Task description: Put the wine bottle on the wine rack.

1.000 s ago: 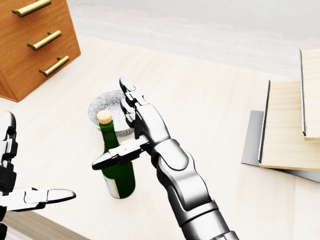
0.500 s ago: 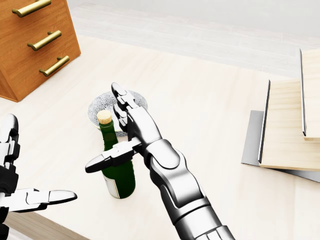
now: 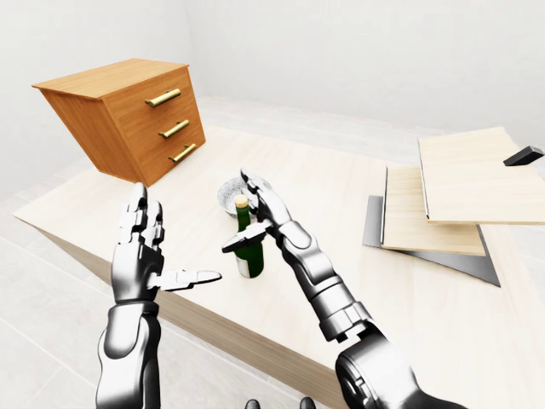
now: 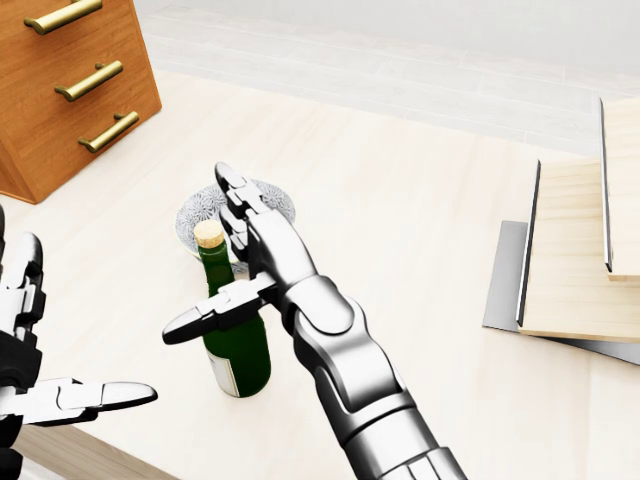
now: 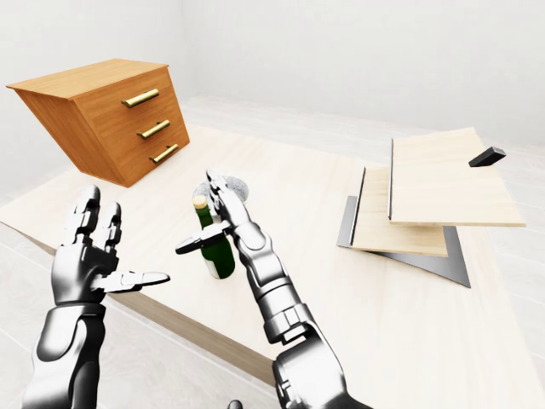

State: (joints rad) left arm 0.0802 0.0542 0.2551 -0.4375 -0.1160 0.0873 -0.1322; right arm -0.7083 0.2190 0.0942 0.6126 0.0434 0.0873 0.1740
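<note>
Green wine bottle (image 4: 237,345) seen upright on the surface (image 4: 420,270), right hand (image 4: 243,268) spread open against it, left hand (image 3: 143,254) held open beside it, wine rack (image 3: 443,200) well apart.

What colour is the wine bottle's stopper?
Tan cork atop the dark green wine bottle; clearest in the head view.
</note>
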